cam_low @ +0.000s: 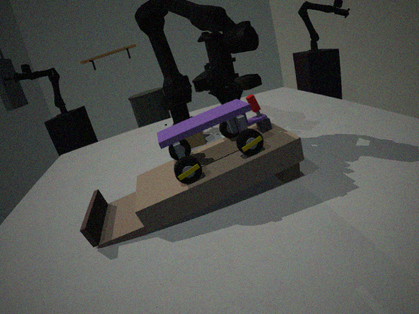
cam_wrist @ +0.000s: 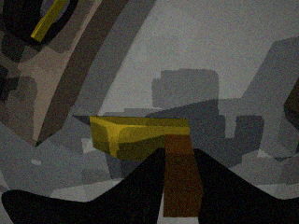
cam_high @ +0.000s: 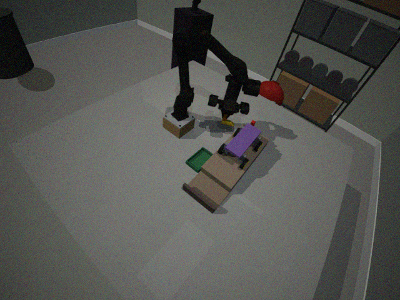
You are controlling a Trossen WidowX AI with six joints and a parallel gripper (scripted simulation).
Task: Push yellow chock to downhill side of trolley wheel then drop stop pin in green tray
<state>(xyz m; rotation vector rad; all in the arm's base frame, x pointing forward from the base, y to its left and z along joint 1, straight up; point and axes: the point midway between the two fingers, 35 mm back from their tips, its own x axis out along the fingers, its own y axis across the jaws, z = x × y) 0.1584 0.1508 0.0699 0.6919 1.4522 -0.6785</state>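
Observation:
My gripper (cam_high: pixel 225 117) (cam_wrist: pixel 177 156) is shut on the orange handle of the yellow chock (cam_high: pixel 227 122) (cam_wrist: pixel 135 133) and holds it above the table, beside the ramp's uphill part. Its black base is hard to make out. The purple trolley (cam_high: pixel 242 140) (cam_low: pixel 203 123) stands on the ramp (cam_high: pixel 222 169) (cam_low: pixel 158 189), and nothing shows against the downhill side of its near wheels. The red-headed stop pin (cam_high: pixel 252 122) (cam_low: pixel 253 103) stands upright in its block at the trolley's uphill end. The green tray (cam_high: pixel 199 159) lies beside the ramp. In the exterior view the trolley hides the fingertips and chock.
The arm's base block (cam_high: pixel 178 125) stands left of the gripper. The ramp has a raised end board (cam_high: pixel 198 197) (cam_low: pixel 94 218) at its low end. A shelf rack (cam_high: pixel 326 130) and a red ball (cam_high: pixel 272 92) are in the background.

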